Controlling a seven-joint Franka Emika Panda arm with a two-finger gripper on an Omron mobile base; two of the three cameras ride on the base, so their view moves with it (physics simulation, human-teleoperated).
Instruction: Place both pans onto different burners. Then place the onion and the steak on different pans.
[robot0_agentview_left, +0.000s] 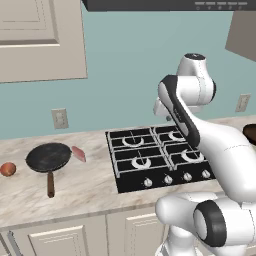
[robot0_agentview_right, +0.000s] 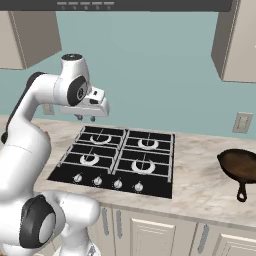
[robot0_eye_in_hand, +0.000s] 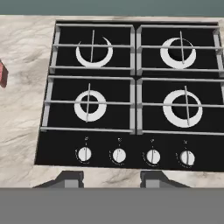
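Pans sit on the marble counter, well apart on either side of the cooktop: the black pan with its wooden handle lies to the left, the reddish-brown pan to the right. Just beside the black pan lies the steak, with the onion on that pan's far side. Hanging above the bare burners, the gripper holds nothing, its fingers partly apart.

Black cooktop below the gripper — white burners; left, a red sliver, perhaps the steak.
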